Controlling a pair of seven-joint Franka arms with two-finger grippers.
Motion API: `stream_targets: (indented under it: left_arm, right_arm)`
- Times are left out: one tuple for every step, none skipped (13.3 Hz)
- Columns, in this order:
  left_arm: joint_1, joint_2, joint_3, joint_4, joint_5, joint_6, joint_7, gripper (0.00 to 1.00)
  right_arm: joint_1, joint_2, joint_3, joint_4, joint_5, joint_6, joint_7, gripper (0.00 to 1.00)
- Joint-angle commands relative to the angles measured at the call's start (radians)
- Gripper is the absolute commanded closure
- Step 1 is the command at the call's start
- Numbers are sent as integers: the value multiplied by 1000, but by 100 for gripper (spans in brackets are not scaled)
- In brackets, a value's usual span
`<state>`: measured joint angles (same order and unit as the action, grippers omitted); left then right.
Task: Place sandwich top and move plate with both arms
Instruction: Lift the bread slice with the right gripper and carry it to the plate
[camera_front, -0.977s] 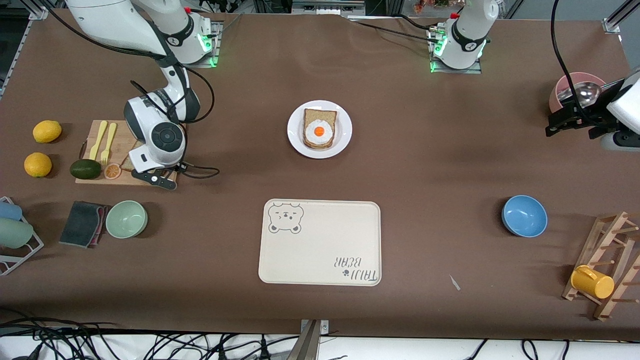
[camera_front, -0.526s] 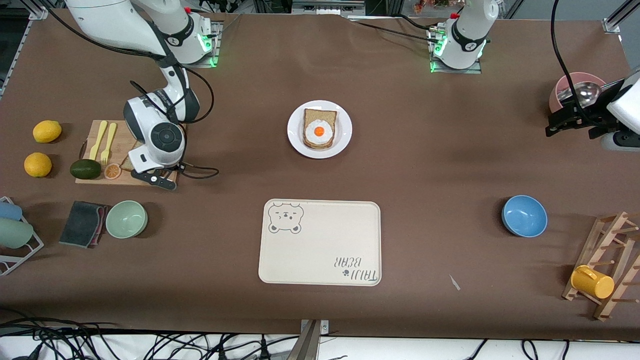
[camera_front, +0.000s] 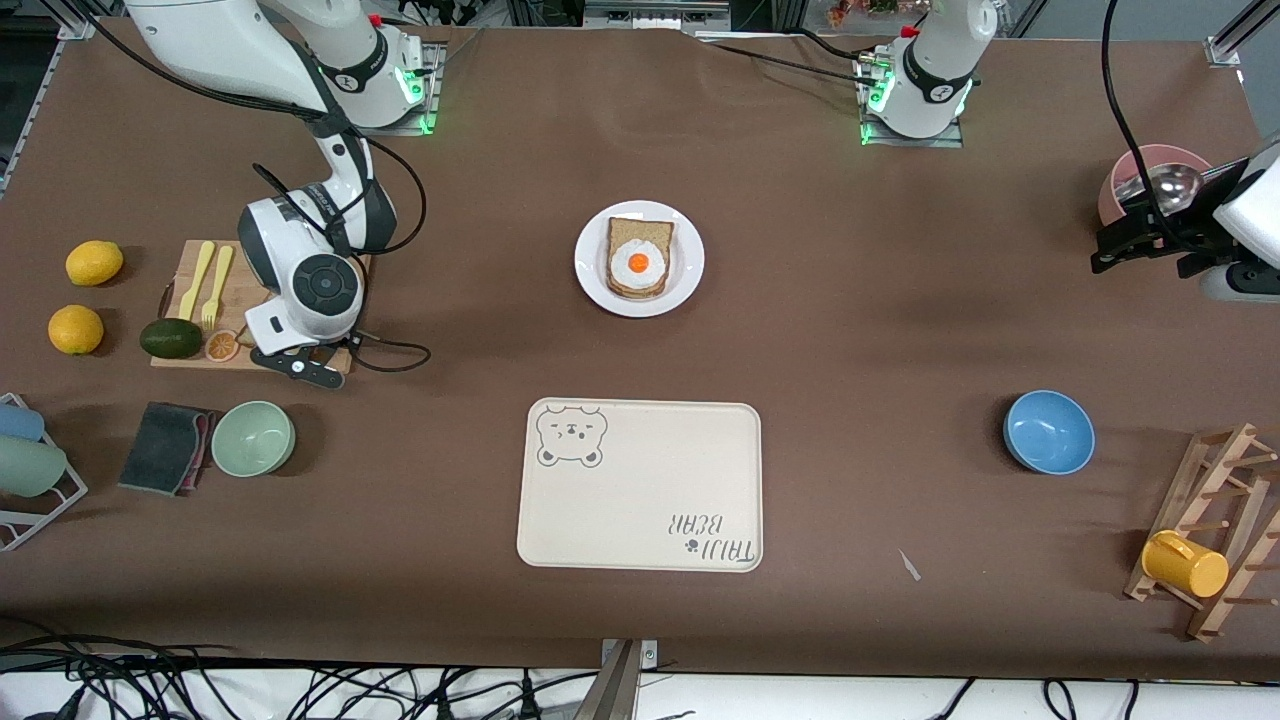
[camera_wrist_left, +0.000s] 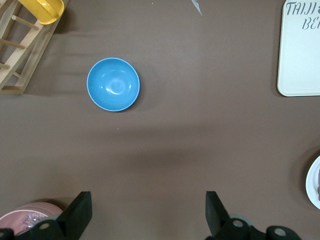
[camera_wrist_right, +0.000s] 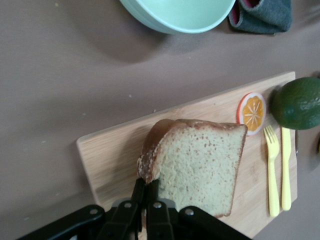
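While the left gripper (camera_wrist_left: 145, 220) hangs spread wide at the front view's right edge, the right gripper (camera_wrist_right: 146, 196), at that view's left, pinches the bread slice (camera_wrist_right: 197, 167) over the cutting board (camera_wrist_right: 112, 160). The plate (camera_front: 688, 262) sits upper centre on the worktop (camera_front: 850, 330).

In the front view the right arm's wrist covers the sandwich top (camera_wrist_right: 197, 165). The left gripper (camera_wrist_left: 147, 212) is cut off by the wrist picture's edge, as are the plate (camera_wrist_left: 315, 182), the bear tray (camera_wrist_left: 300, 50) and the pink bowl (camera_wrist_left: 27, 215).
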<state>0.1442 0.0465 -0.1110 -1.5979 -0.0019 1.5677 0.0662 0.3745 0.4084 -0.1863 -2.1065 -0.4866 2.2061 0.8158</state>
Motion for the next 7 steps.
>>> stream_targets:
  left_arm:
    - [6, 1, -9, 10, 8, -14, -5, 0]
    - [6, 1, -7, 10, 8, -14, -3, 0]
    - [6, 1, -7, 10, 8, -14, -3, 0]
    - [6, 1, -9, 10, 8, -14, -5, 0]
    - [6, 1, -7, 10, 8, -14, -5, 0]
    - [6, 1, -7, 10, 8, -14, -3, 0]
    - [6, 1, -7, 10, 8, -14, -5, 0]
  right_arm:
    - [0, -5, 30, 63, 69, -109, -29, 100]
    - [0, -5, 66, 98, 113, -161, -29, 100]
    - [1, -5, 89, 136, 143, -219, -27, 100]
    - [6, -2, 109, 185, 172, -295, -20, 100]
    - [15, 4, 122, 247, 230, -366, -18, 100]
    - [20, 18, 122, 300, 294, -425, -15, 100]
    - [23, 27, 122, 347, 343, -472, -12, 100]
